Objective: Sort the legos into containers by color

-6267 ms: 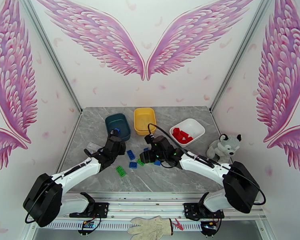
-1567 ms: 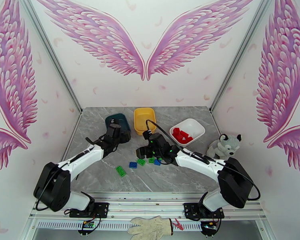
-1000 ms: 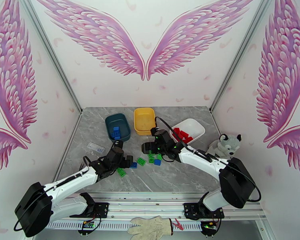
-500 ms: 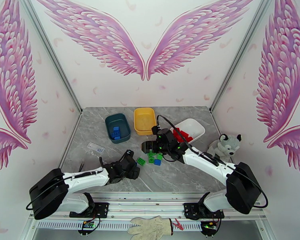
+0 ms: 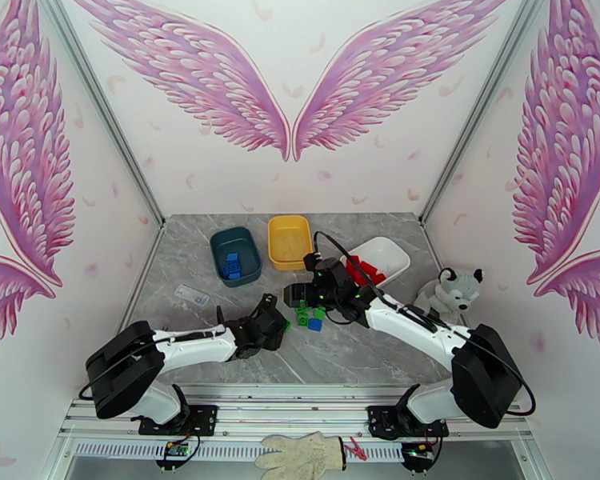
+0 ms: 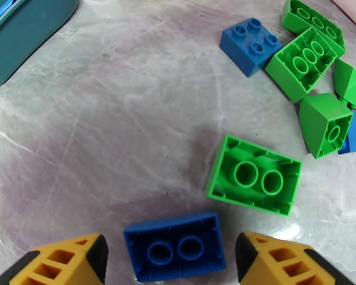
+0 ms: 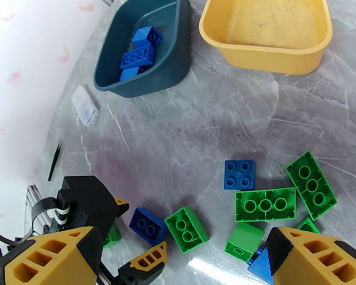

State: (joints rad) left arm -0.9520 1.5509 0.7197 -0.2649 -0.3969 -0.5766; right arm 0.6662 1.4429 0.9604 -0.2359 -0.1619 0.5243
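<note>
Left fingers (image 6: 69,260) straddle a blue lego (image 6: 174,252) on the worktop (image 6: 130,138), open and not touching it; right fingers (image 7: 315,257) are spread wide above green legos (image 7: 265,204).

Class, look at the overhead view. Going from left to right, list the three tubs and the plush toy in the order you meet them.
dark teal tub → yellow tub → white tub → plush husky

Plush husky (image 5: 447,293) right; clear plastic piece (image 5: 192,295) left; glove (image 5: 302,456) below rail.

Three tubs (image 5: 290,242), three loose blue bricks (image 7: 239,174), six loose green bricks (image 7: 265,204), one plush dog (image 5: 446,294)
</note>
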